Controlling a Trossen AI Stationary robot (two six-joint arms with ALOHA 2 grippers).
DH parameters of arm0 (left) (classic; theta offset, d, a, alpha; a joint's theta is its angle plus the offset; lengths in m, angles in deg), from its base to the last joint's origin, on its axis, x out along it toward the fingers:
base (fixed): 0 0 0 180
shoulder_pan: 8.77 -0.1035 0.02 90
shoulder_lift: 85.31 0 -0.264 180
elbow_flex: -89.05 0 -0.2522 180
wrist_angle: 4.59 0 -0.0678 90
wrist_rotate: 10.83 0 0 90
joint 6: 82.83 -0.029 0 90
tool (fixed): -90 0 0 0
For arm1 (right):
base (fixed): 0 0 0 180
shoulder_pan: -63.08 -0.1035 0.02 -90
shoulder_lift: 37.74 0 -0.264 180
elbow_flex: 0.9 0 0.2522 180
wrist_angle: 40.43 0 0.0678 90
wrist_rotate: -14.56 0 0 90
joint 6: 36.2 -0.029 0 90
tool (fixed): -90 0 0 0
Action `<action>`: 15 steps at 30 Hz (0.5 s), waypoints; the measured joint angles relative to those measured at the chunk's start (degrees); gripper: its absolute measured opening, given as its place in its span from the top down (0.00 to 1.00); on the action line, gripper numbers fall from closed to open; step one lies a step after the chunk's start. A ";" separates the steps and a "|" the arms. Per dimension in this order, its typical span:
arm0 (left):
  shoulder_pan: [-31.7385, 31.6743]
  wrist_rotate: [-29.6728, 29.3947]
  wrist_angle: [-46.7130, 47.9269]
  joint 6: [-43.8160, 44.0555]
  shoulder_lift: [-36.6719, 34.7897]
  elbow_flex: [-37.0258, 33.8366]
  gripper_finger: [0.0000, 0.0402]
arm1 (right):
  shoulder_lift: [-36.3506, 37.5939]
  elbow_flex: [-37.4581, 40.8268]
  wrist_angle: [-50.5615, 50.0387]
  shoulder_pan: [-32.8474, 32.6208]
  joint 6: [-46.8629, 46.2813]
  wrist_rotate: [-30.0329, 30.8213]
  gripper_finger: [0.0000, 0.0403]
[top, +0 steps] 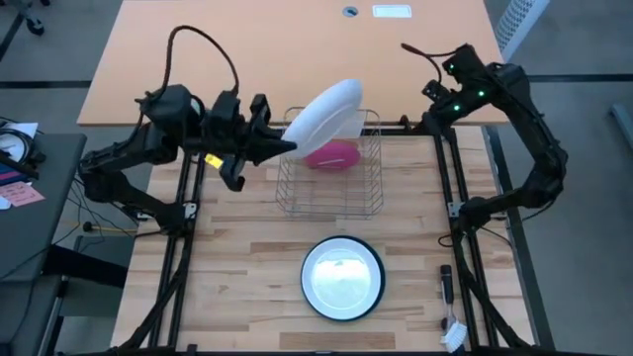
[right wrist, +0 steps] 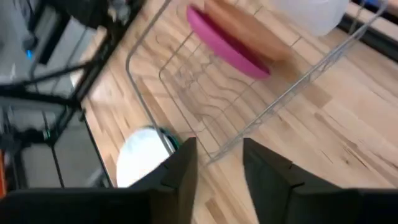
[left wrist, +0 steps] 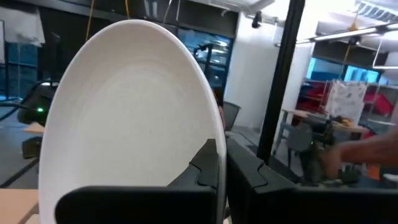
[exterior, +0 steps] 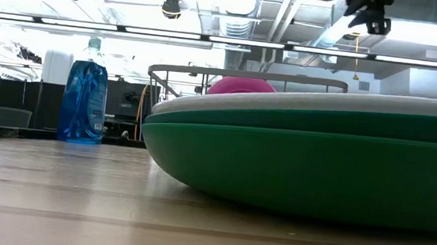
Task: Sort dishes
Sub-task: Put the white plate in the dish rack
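Left pincer [top: 287, 146] grips white plate [top: 326, 117]; only low view shows spray bottle [exterior: 84, 95].

Rack [top: 331, 178] front slots free; magenta plate [top: 332, 155] + held white plate [top: 326, 117] block rear.

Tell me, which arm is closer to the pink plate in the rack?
Left. Its gripper holds a white plate directly above the pink plate; the right gripper waits off beyond the rack's side.

You had no readable text, label, brand, number or sign anywhere in these views; even the blue bottle [exterior: 84, 95] showed no legible print.
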State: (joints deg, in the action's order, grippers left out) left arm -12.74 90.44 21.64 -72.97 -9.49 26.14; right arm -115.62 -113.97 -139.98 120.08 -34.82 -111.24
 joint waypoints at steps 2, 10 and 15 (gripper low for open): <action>-0.03 0.81 -0.21 0.96 -0.07 -0.02 1.00 | -0.60 0.00 -0.03 -0.03 1.66 -0.13 0.77; 0.67 1.24 -0.41 3.81 -0.22 0.00 1.00 | -1.10 0.00 1.12 0.03 1.81 -0.76 0.98; 1.46 1.41 -0.25 3.35 -0.10 0.00 1.00 | -0.01 0.00 0.37 -0.89 1.09 -1.18 0.99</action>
State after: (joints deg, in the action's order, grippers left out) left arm -11.28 91.86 21.39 -69.61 -9.59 26.14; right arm -115.63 -113.97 -139.61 119.19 -33.73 -112.42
